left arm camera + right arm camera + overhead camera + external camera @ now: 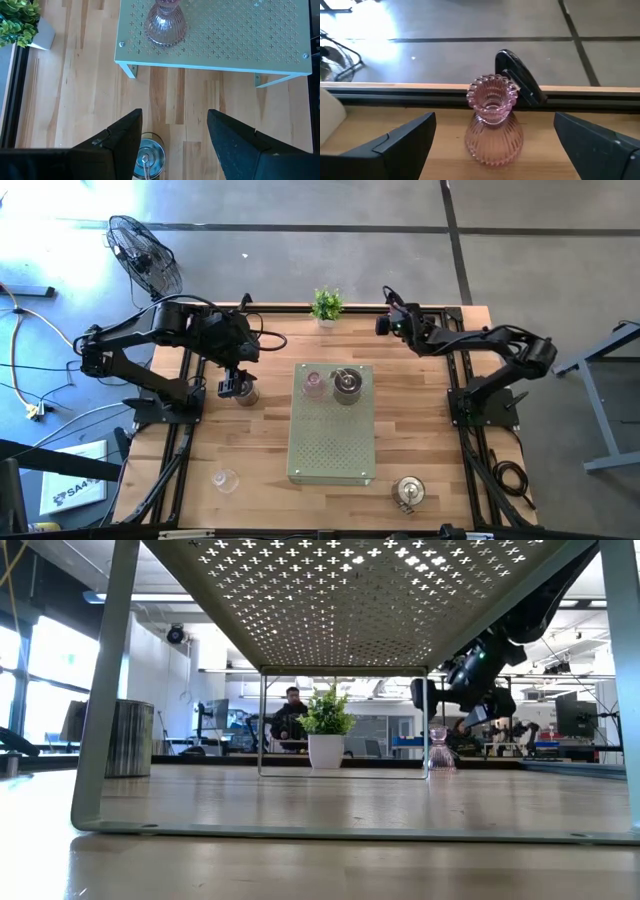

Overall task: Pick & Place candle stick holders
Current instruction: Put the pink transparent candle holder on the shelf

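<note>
Step in hand: pick phase, both arms lined up on a holder, neither gripped yet, by my read.

Near edge of desk (pixel 400 430): clear holder (pixel 225 478) on the left and front silver holder (pixel 408 492) on the right, both untouched and well apart from either arm.

Middle: rack (pixel 330 450) with rack pink holder (pixel 313 385) and rack metal holder (pixel 347 383) side by side at its far end, likely already placed.

Left of rack: left jaws part open, high over left silver holder (pixel 148 156). It stands upright on the desk well below them; not clamped. Next move: centre, lower, close, lift, carry to rack.

Far edge, near plant (pixel 326 305): right jaws wide open, holding nothing. Far pink holder (pixel 493 125) stands upright just ahead, centred between the fingers, touching neither. Next move: advance a bit, then close.
</note>
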Controlling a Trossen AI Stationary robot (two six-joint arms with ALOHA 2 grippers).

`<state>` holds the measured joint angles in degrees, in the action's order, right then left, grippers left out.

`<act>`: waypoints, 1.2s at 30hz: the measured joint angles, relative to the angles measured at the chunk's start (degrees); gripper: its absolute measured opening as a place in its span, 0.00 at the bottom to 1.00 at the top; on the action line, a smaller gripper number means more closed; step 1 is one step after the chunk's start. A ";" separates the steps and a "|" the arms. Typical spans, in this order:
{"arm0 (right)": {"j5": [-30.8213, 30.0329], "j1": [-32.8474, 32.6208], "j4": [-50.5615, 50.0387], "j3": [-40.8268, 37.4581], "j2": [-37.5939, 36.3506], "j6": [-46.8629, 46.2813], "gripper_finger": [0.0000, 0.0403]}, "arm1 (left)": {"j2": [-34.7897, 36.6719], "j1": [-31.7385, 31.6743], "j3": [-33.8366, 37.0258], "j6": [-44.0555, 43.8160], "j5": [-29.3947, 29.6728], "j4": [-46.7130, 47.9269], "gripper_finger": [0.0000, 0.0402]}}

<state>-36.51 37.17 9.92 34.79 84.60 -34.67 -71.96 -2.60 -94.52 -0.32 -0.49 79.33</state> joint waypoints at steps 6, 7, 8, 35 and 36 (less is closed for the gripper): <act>-2.26 0.00 0.84 0.00 1.00 -1.04 0.99 | 0.00 0.01 0.00 0.00 0.01 0.00 0.55; -2.54 0.00 0.91 0.00 1.00 -1.09 0.98 | 0.00 0.01 0.00 -0.01 0.01 0.00 0.55; -2.70 0.00 1.00 0.00 1.00 -1.05 0.98 | 0.00 -0.01 0.00 -0.01 0.01 0.00 0.55; 5.11 4.69 4.69 0.00 4.69 -1.42 0.80 | 0.00 -0.01 0.00 0.00 0.00 0.00 0.55; 5.82 5.03 5.71 0.00 5.57 -1.40 0.80 | 0.00 0.01 0.00 0.00 0.02 0.00 0.55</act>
<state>-30.69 42.20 15.63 34.79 90.17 -36.07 -71.96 -2.59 -94.52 -0.32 -0.47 79.33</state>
